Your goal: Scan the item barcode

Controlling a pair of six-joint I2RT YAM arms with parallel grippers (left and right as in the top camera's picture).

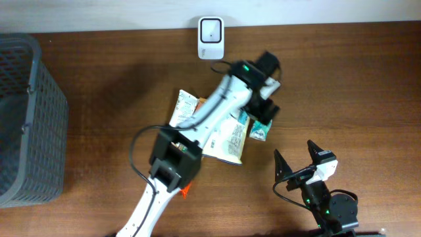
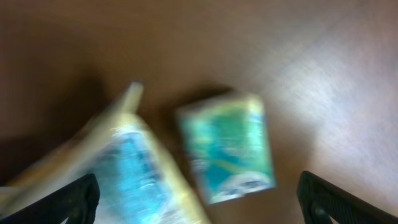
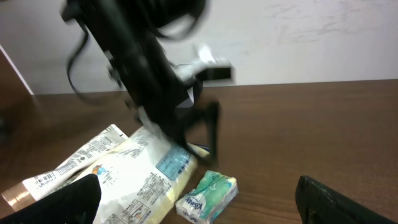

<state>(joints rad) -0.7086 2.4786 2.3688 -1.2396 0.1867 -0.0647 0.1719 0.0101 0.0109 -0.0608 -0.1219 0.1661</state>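
Left gripper [image 1: 263, 112] is hanging wide open over the table [image 1: 342, 72], holding nothing. Its wrist view is pretty blurry, but you can see both fingers [image 2: 68, 202] sitting way out at the bottom corners of the frame. The tissue pack [image 2: 227, 149] is lying flat on the wood just below the gripper, in line with the gap between the fingers and touching neither of them.

A big yellow-and-white bag [image 1: 223, 138] is lying just beside the pack, on the arm side of that gripper, with its corner poking in next to the pack. Can't tell if the two are actually touching. A smaller packet [image 1: 184, 108] is peeking out from under the arm, further back along it.

The scanner [image 1: 211, 29] is sitting at the far edge of the table, well apart from the gripper and the pack, off beyond the arm's elbow.

Right gripper [image 1: 293, 149] is also spread open and empty, parked well above the table near the front edge. It's pointing toward the pack, which is lying a bit ahead of its fingers.

A grey basket [image 1: 39, 99] is sitting way out on the far left, nowhere near either gripper.
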